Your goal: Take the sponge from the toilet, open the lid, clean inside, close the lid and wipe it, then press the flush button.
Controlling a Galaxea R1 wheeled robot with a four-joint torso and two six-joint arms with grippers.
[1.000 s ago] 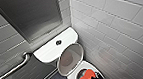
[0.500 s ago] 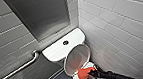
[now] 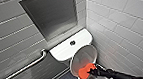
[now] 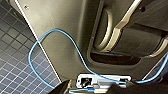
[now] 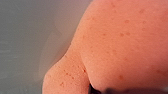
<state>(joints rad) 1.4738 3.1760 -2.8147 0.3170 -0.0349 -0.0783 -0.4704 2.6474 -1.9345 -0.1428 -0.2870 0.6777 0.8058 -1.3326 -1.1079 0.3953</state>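
**Sponge Pressed to Raised Toilet Lid**

At far left of the head view, a metal grab rail [image 3: 27, 66] is seen running slantwise along the grey tiled wall, with a recessed steel panel [image 3: 49, 13] set above it. Next comes the toilet [image 3: 61, 51], its white cistern top carrying the flush button [image 3: 72, 43] in the middle. Just beside the cistern, the lid [image 3: 84, 57] is stood open, its greyish inner face turned outward. The sponge [image 3: 85, 71] is held against the lower part of that face, grasped by the right gripper [image 3: 91, 72], whose black arm is stretched in from the right edge, past the white tiled wall [image 3: 128, 30]. In the right wrist view, the sponge's pitted surface is shown flush with the grey lid. In the left wrist view, a blue cable [image 4: 47, 47] is looped over dark floor tiles [image 4: 15, 62]; whether the left gripper [image 4: 63, 87] is released or clenched cannot be told.
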